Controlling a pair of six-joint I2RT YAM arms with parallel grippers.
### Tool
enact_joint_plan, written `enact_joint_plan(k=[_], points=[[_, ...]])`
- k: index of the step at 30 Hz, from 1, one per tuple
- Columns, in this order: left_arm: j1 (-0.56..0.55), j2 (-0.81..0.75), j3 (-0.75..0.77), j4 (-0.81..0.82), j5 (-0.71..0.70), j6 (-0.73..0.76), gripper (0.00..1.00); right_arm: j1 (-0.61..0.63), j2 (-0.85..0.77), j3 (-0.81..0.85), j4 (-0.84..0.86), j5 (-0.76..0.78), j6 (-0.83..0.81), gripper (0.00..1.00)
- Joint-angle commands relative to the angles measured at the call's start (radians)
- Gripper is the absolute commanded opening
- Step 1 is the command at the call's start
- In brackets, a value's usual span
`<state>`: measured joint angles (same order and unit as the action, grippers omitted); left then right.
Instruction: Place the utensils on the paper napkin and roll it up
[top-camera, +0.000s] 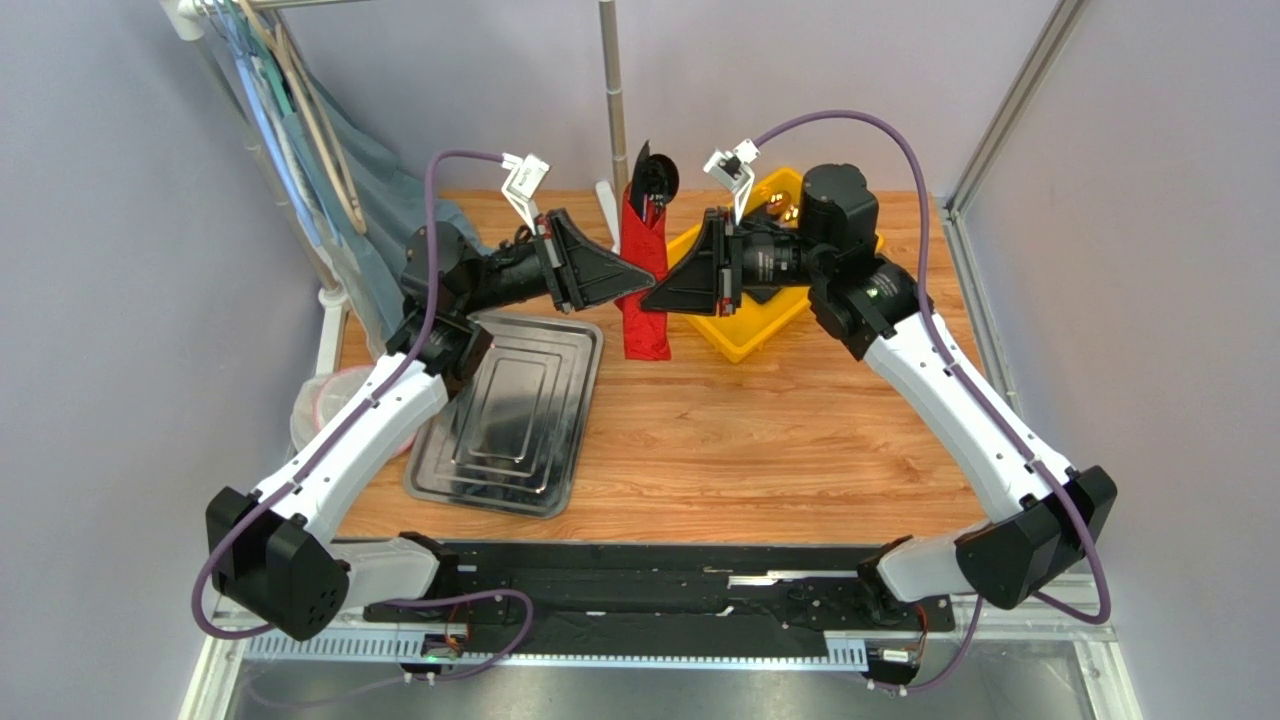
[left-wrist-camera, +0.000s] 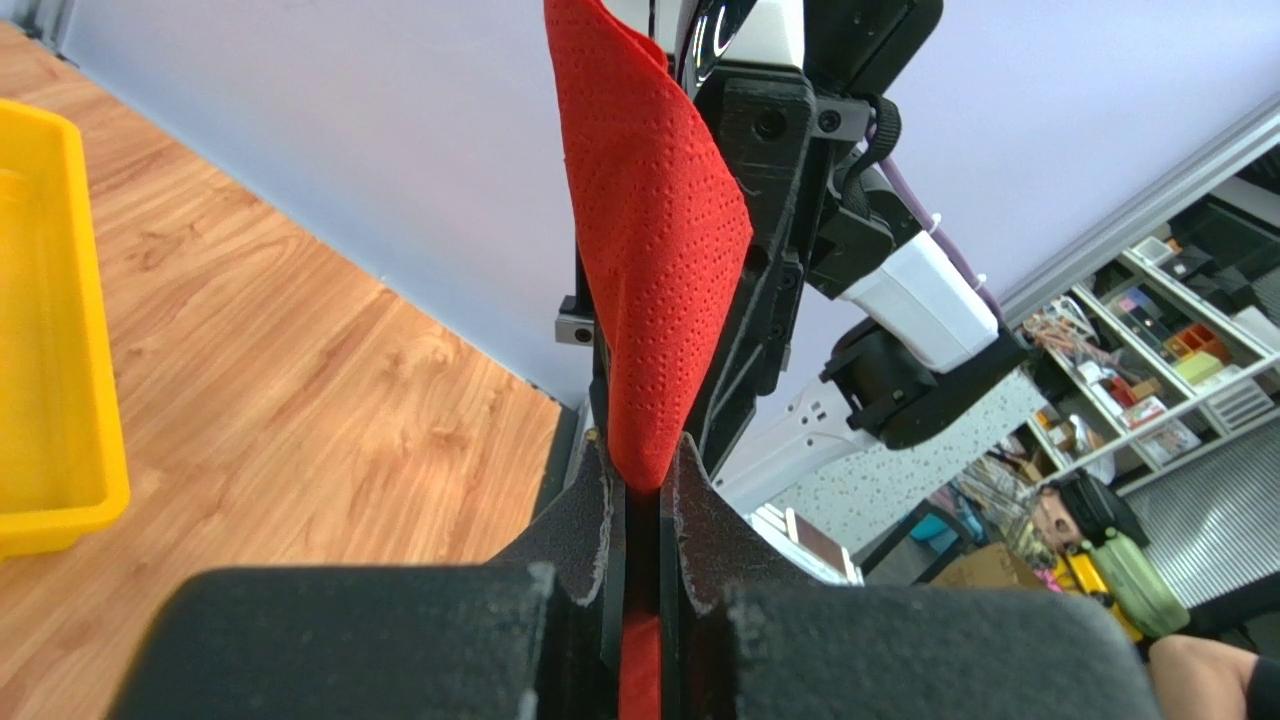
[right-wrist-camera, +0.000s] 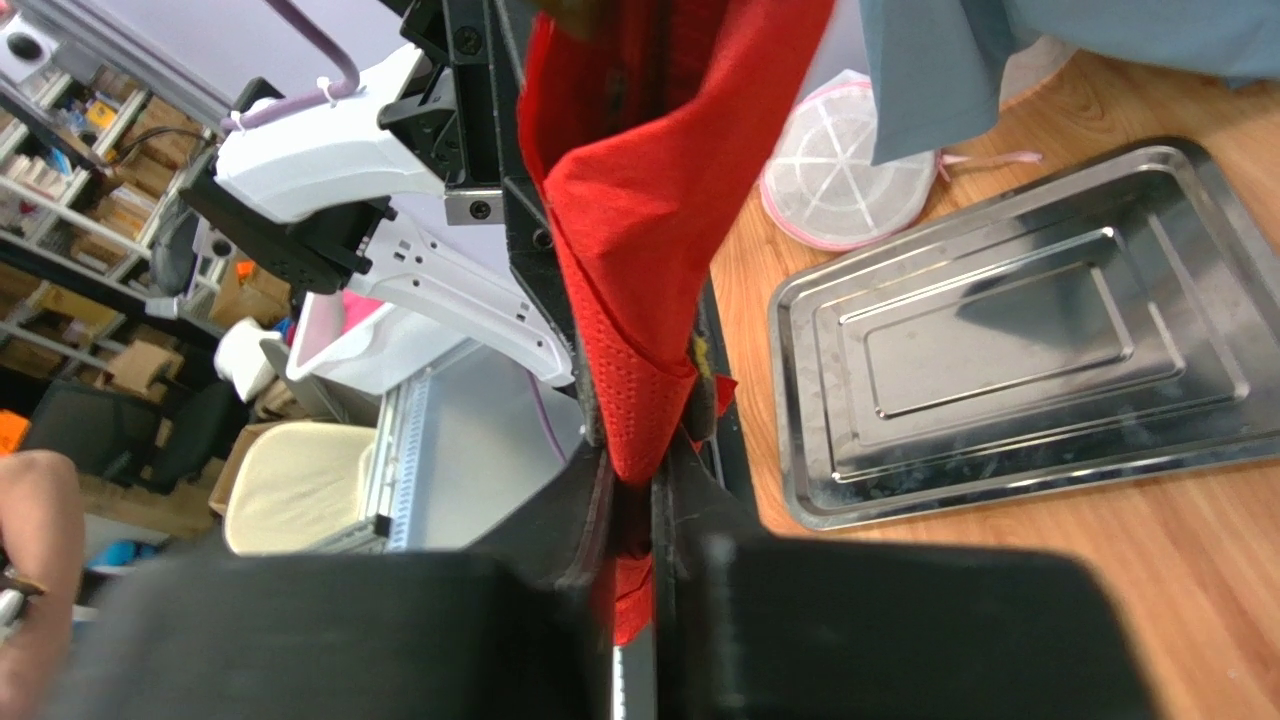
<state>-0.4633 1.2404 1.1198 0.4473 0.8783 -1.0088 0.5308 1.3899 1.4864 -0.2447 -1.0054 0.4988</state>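
Both claws meet over the middle of the bench's (top-camera: 751, 450) far edge, pointing at each other. The left claw (top-camera: 637, 284) and the right claw (top-camera: 672, 285) each pinch the paper napkin (top-camera: 648, 330) from opposite sides. In both wrist views the fingers are squeezed almost together, with only the red paper between them. The napkin hangs upright between the claws, folded into a loose sleeve. The dark round head of one of the utensils (top-camera: 655, 171) pokes from its top; how many are wrapped inside cannot be told. A yellow bin (top-camera: 763, 327) sits toward the far right corner, its contents partly blocked by the right arm. A steel tray (top-camera: 511, 413) lies flat toward the left edge. A round tub with a ribbed lid (top-camera: 320, 402) sits just beside the tray at that edge.
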Motion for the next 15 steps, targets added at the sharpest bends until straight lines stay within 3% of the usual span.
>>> enact_joint_plan(k=[1, 8, 9, 15], points=[[-0.018, -0.001, 0.012, 0.022, 0.021, 0.032, 0.0, 0.014, 0.006, 0.028, 0.038, 0.014, 0.017, 0.0], [-0.015, -0.012, 0.015, -0.009, 0.002, 0.062, 0.01, 0.002, 0.006, 0.006, 0.058, 0.039, 0.052, 0.0], [-0.012, -0.015, 0.014, -0.01, -0.004, 0.061, 0.09, 0.001, 0.004, 0.008, 0.065, 0.04, 0.055, 0.0], [0.05, -0.015, 0.006, -0.039, -0.056, 0.023, 0.35, -0.023, -0.009, -0.018, 0.122, 0.045, 0.109, 0.0]])
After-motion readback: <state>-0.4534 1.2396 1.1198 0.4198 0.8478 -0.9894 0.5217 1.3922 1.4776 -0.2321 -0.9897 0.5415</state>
